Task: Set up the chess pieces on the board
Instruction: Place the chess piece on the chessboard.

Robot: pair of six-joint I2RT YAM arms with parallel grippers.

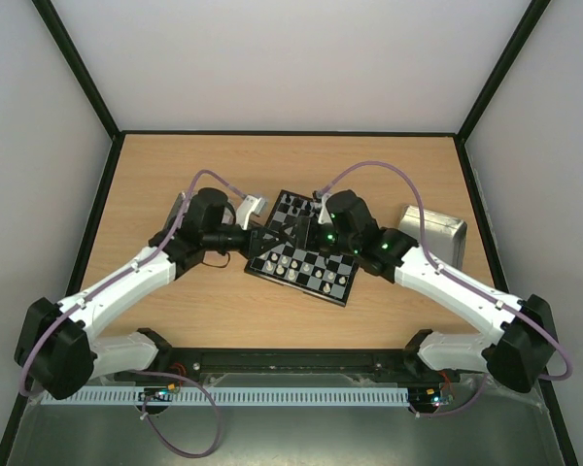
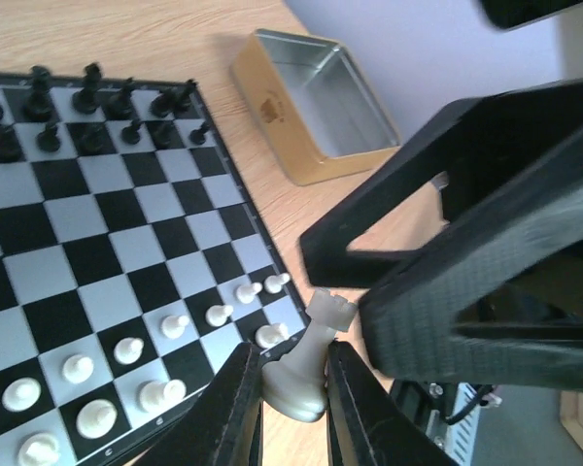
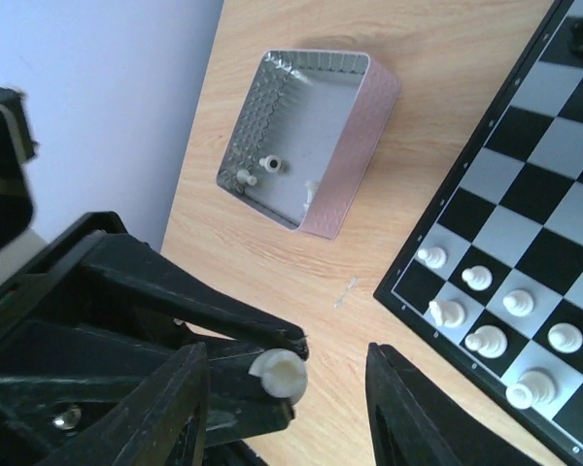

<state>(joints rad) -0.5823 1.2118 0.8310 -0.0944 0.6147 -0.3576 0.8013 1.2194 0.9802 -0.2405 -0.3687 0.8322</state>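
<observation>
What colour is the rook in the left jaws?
Cream-white rook; clearest in the left wrist view.

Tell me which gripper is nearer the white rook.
Left. The left gripper is shut on the white rook. The right gripper is open, its fingers on either side of the rook without touching it.

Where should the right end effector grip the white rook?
Grip the white rook at its crenellated top, coming from that end: the left end effector clamps its wide base, so only the top and narrow neck stick out free.
</observation>
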